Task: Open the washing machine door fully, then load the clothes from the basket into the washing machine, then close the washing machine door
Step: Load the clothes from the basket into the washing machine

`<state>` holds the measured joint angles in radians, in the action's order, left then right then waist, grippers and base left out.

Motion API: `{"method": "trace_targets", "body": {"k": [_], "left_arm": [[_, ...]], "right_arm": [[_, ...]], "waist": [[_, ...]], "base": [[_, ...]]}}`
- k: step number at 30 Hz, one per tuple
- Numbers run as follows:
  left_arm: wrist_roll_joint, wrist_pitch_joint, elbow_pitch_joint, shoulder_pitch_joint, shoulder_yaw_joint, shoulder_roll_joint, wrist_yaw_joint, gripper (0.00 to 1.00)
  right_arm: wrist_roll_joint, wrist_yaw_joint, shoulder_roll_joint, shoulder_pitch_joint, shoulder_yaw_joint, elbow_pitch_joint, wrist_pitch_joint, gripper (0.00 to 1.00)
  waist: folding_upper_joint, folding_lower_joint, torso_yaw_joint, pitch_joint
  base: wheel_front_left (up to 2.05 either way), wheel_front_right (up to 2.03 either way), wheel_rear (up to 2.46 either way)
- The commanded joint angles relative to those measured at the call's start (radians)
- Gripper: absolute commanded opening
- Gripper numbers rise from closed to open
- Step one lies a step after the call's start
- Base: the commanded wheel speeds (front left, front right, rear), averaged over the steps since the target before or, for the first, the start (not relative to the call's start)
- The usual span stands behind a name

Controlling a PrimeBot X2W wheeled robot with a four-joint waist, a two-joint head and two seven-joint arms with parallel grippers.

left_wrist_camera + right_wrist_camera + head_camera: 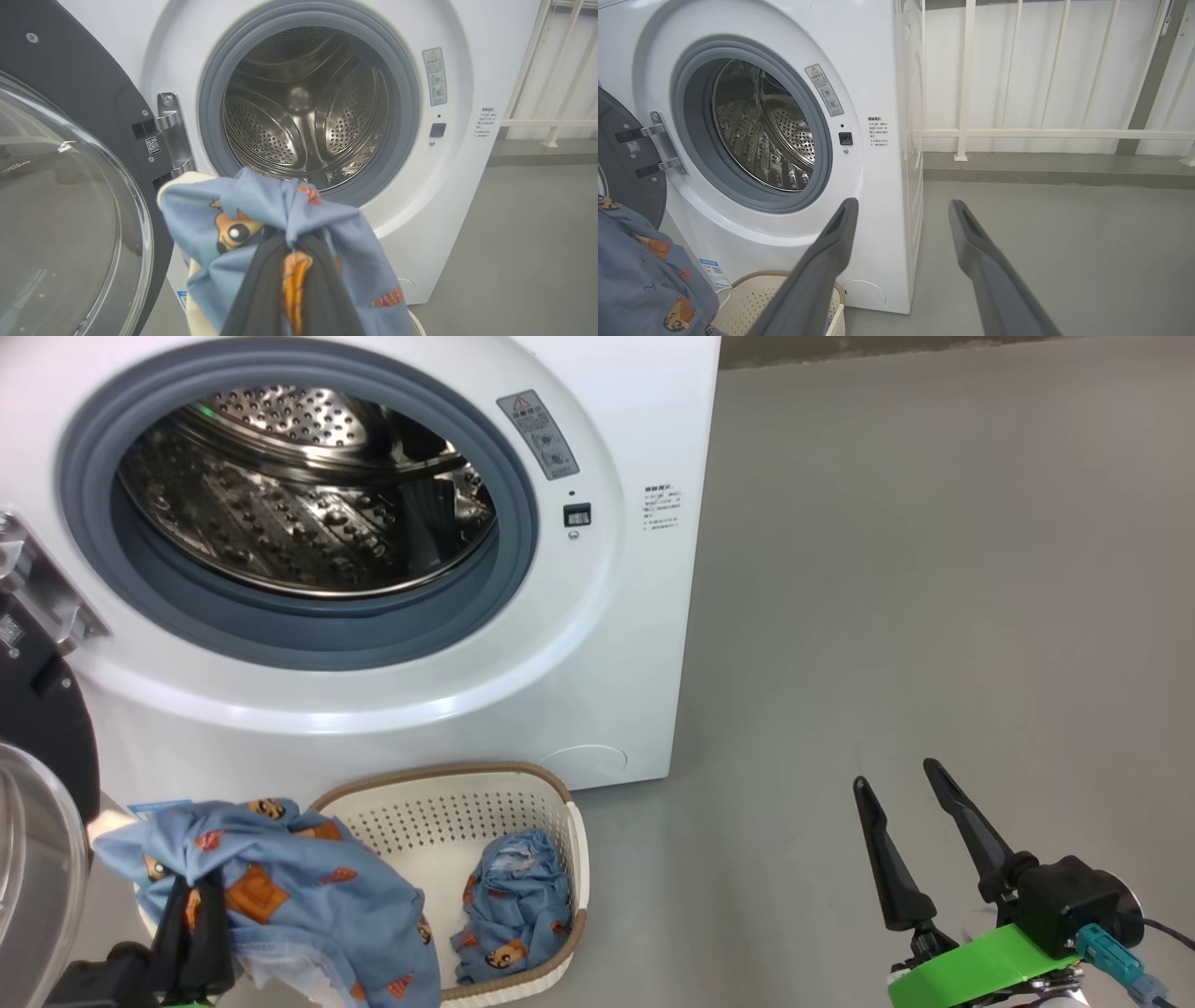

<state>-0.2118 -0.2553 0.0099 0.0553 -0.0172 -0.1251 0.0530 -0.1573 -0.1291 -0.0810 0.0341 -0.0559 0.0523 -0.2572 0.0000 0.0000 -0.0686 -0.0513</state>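
**Left gripper** (194, 896): recorded at the lower left of the head view. Its two dark fingers are clenched on a light-blue fabric garment (280, 887) printed with orange-brown cartoon animals. The held garment is bunched around the fingers and draped across the left end of the basket. In the left wrist view it is seen before the lower edge of the drum opening, outside the machine.

**Right gripper** (896, 779): recorded at the lower right. Its long dark fingers are spread wide with nothing between them, over bare grey floor (934, 569) to the right of the machine.

**Basket**: a small cream-white perforated plastic rectangular basket (439, 807) with a brown woven-look rim, set on the floor just before the machine's lower front. A second garment (518, 905) of the same blue print is crumpled inside, against the right wall.

**Door**: a large round door (42, 709) with a glossy black ring around a bulging clear glass bowl. It is swung open to the left and carried on a metal hinge (42, 583).

**Washing machine**: a big white boxy front-loader (644, 429). A grey-blue rubber gasket (280, 635) is fitted around a steel perforated drum (308, 513). A small blue label sticker (712, 273) is fixed at the lower left of the front.

**Railing**: a white barred railing (1045, 133), noted beyond the machine's right side.
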Motion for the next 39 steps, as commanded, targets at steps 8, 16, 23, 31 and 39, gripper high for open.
{"method": "trace_targets", "body": {"k": [8, 16, 23, 31, 39], "left_arm": [[-0.011, -0.001, -0.029, -0.004, -0.031, -0.016, 0.011, 0.0], [-0.018, 0.002, -0.027, -0.012, -0.02, -0.016, 0.011, 0.0], [-0.024, 0.0, -0.008, -0.049, -0.009, -0.015, 0.007, 0.0], [-0.029, -0.003, 0.025, -0.135, 0.001, -0.018, -0.006, 0.0], [-0.035, -0.005, 0.094, -0.277, 0.003, -0.029, -0.023, 0.0]], "right_arm": [[-0.005, -0.002, -0.01, 0.0, -0.026, -0.018, -0.005, 1.0], [-0.006, -0.002, -0.012, 0.005, -0.027, -0.027, -0.005, 1.0], [-0.004, -0.002, -0.011, 0.023, -0.026, -0.037, -0.005, 1.0], [-0.002, -0.002, -0.007, 0.064, -0.027, -0.047, -0.005, 1.0], [0.004, -0.002, -0.001, 0.104, -0.032, -0.052, -0.005, 1.0]], "waist": [[0.0, 0.0, 0.002, 0.01], [0.0, 0.0, -0.002, -0.02], [0.0, 0.0, -0.008, -0.08], [0.0, 0.0, -0.023, -0.179], [0.0, 0.0, -0.045, -0.266]], "base": [[0.0, 0.0, 0.0], [0.0, 0.0, 0.0], [0.0, 0.0, 0.0], [0.0, 0.0, 0.0], [0.0, 0.0, 0.0]]}}
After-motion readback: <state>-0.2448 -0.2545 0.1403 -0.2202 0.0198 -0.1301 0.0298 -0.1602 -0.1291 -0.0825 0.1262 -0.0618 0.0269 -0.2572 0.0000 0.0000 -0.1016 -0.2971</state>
